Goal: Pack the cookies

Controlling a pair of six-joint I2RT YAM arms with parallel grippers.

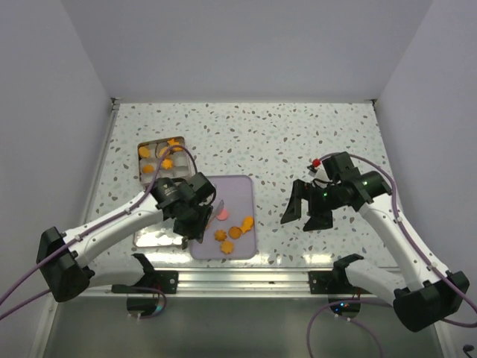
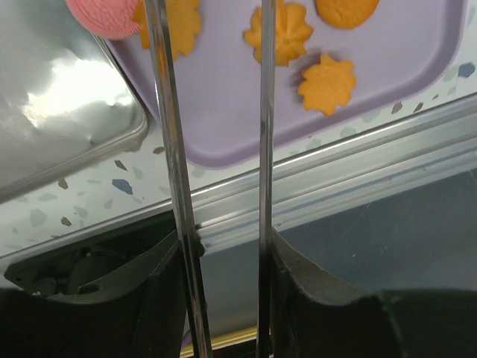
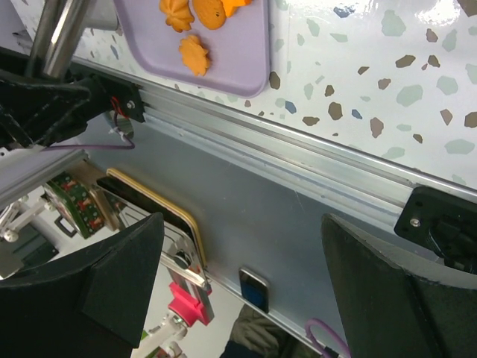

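Left gripper [image 2: 223, 257] clamps half-closed on the tongs [image 2: 173, 149], blades apart over the purple tray [image 2: 223, 119] where the cookies [image 2: 326, 83] lie. I'd straddle the pink cookie [image 2: 104, 16] squarely (it's just outside one blade), then squeeze gently. Right gripper [image 1: 305, 211] hangs wide, empty.

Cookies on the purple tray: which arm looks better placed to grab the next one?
Left. The left gripper holds tongs over cookies on the tray; the right gripper hangs open, off to the side.
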